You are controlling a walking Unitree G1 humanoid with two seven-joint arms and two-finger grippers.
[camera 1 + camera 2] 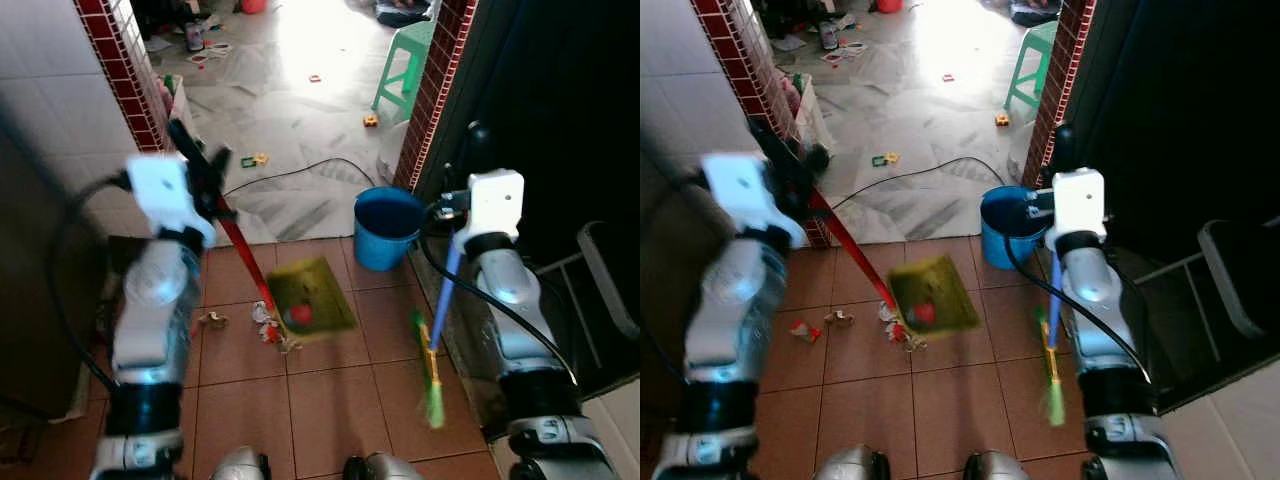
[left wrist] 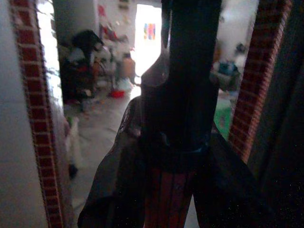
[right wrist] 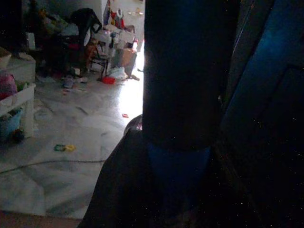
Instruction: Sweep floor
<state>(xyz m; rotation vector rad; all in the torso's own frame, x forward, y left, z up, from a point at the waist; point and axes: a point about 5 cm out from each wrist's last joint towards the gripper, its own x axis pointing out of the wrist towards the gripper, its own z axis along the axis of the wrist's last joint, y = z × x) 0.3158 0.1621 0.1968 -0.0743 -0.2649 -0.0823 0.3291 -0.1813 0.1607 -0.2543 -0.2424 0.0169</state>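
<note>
left gripper (image 1: 195,150) raised at chest height, clenched on the black top of the dustpan's red handle (image 1: 243,250); handle slants down to the yellow-green dustpan (image 1: 310,295), which is held tilted above the brown tile floor (image 1: 330,400) w/ a red bit inside. small litter pile (image 1: 268,330) below the pan's near left edge, another scrap (image 1: 211,319) a bit further left. right gripper (image 1: 462,160) up by the dark doorway, clasped round the broom's blue handle (image 1: 447,280); left wrist and right wrist views both show fingers wrapped on their handles. broom (image 1: 432,385) hangs near vertical, green bristles at the floor, right of the pan & apart from it. blue bucket (image 1: 385,228) stands behind, btwn pan and right arm. cable (image 1: 300,172) runs over the marble floor beyond; green stool (image 1: 405,65) further back.
</note>
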